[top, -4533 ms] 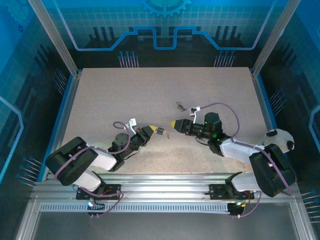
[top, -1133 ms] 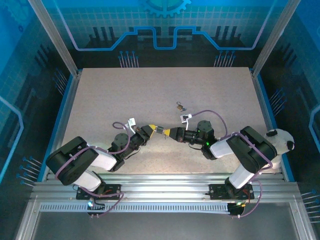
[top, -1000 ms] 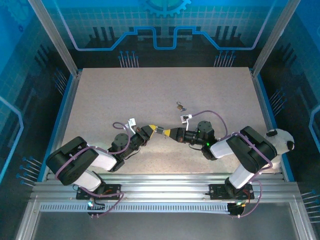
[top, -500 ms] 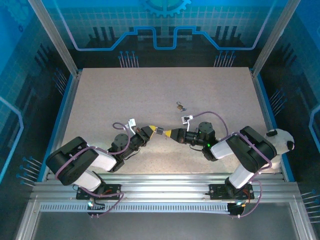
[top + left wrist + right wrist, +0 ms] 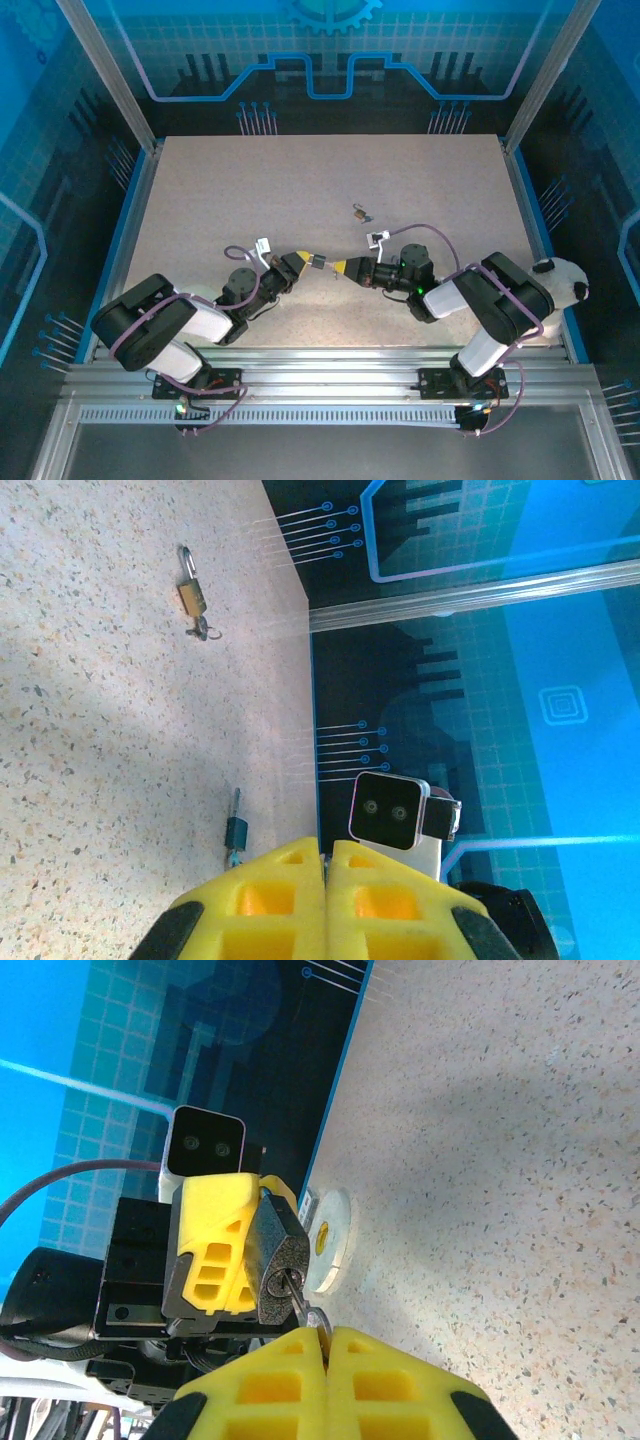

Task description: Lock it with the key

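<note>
**Top view.** My 2 arms meet tip to tip over the near half of the table (image 5: 250, 190), about midway between its left and right edges. My left claw (image 5: 302, 261) reaches in from the left and my right claw (image 5: 343, 267) from the right. The padlock (image 5: 316, 262) sits between them as a small dark block at the left claw's tip. At this scale the key is too small to make out.

**Right wrist view.** My right claw's 2 yellow fingers (image 5: 270, 1380) are pressed together, and the key (image 5: 301, 1301) is pinched at their tips. The key's blade meets the keyhole in the padlock's end face, which is turned toward this camera. I cannot tell how deep the blade sits. My left claw's yellow fingers (image 5: 212, 1245) clamp the grey padlock by its shackle and hold it clear of the table. The left wrist camera (image 5: 205, 1145) is just above them in this picture.

**Left wrist view.** My left claw's yellow fingers (image 5: 270, 890) lie closed side by side with no gap visible. The right wrist camera (image 5: 389, 811) faces them from just beyond.

**Background.** A second padlock (image 5: 360, 213), brass with its shackle up, lies flat on the table. It is farther away than the meeting point and slightly to its right, apart from both claws.
</note>
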Motion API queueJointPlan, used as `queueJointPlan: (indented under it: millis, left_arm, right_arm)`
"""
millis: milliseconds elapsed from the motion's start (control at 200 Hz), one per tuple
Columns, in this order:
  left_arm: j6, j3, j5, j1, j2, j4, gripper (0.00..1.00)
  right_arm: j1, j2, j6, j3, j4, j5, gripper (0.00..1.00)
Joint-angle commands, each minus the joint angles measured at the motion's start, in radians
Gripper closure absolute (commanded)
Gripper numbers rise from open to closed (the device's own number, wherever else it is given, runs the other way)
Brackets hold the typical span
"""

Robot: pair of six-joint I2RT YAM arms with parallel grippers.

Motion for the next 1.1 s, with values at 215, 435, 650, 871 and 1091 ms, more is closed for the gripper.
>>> queueJointPlan:
  millis: [215, 435, 650, 871, 1091]
  left_arm:
    - [0.007, -0.017, -0.056, 0.017, -0.028, 0.069, 1.00]
    - [0.017, -0.034, -0.046, 0.036, -0.033, 0.068, 1.00]
    - [0.008, -0.044, 0.007, 0.059, 0.010, 0.067, 1.00]
    - [0.005, -0.043, 0.060, 0.084, 0.021, 0.028, 1.00]
    - [0.062, -0.023, 0.112, 0.111, -0.092, -0.195, 1.00]
  right_arm:
    - [-0.038, -0.028, -0.012, -0.026, -0.023, 0.001, 1.00]
    - [-0.070, -0.153, -0.085, -0.018, -0.201, 0.005, 1.00]
    - [-0.066, -0.366, -0.267, 0.048, -0.591, 0.078, 1.00]
    - [-0.043, -0.525, -0.423, 0.111, -0.891, 0.196, 1.00]
    - [-0.033, -0.563, -0.474, 0.143, -0.998, 0.239, 1.00]
